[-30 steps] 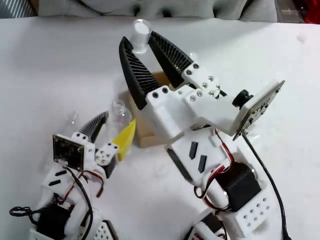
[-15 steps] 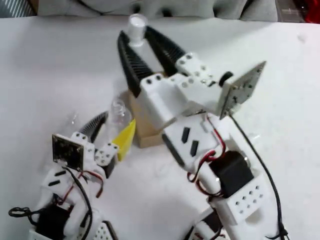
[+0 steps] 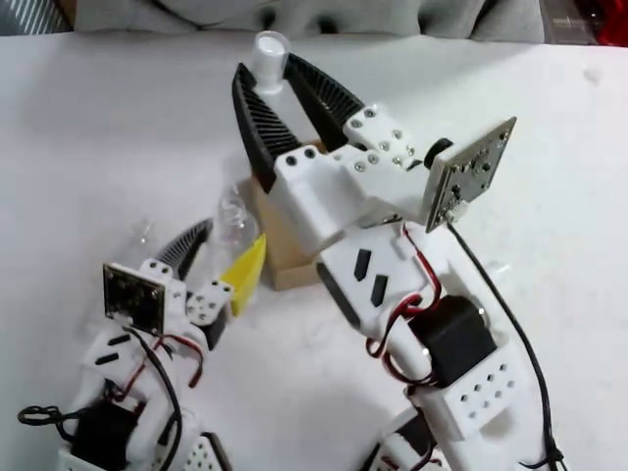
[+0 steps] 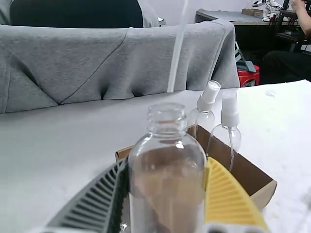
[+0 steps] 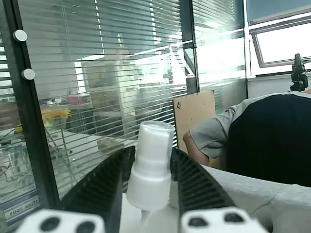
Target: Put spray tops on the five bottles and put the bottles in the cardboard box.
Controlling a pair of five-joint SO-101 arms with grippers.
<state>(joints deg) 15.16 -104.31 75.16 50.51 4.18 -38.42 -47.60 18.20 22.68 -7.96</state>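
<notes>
My left gripper (image 3: pixel 231 240) stands at the lower left, shut on a clear open-necked bottle (image 3: pixel 234 218) that it holds upright. In its own view that bottle (image 4: pixel 167 179) sits between a grey finger (image 4: pixel 92 208) and a yellow one (image 4: pixel 228 199). My right gripper (image 3: pixel 267 67) hangs high over the table's far side, shut on a white spray top (image 3: pixel 270 47). The spray top (image 5: pixel 149 167) is pinched between the black fingers (image 5: pixel 104 182), and its thin tube (image 4: pixel 177 48) dangles below it. The cardboard box (image 4: pixel 243 170) holds two capped bottles (image 4: pixel 228 126).
The cardboard box (image 3: pixel 285 260) lies mostly under the right arm, just right of the held bottle. A grey cushioned backrest (image 4: pixel 97 63) runs along the table's far edge. White tabletop (image 3: pixel 118 128) stretches to the left and right of the arms.
The right arm has swung a little left and farther back with the spray top, its wrist turning. The left arm and its bottle have stayed put.
</notes>
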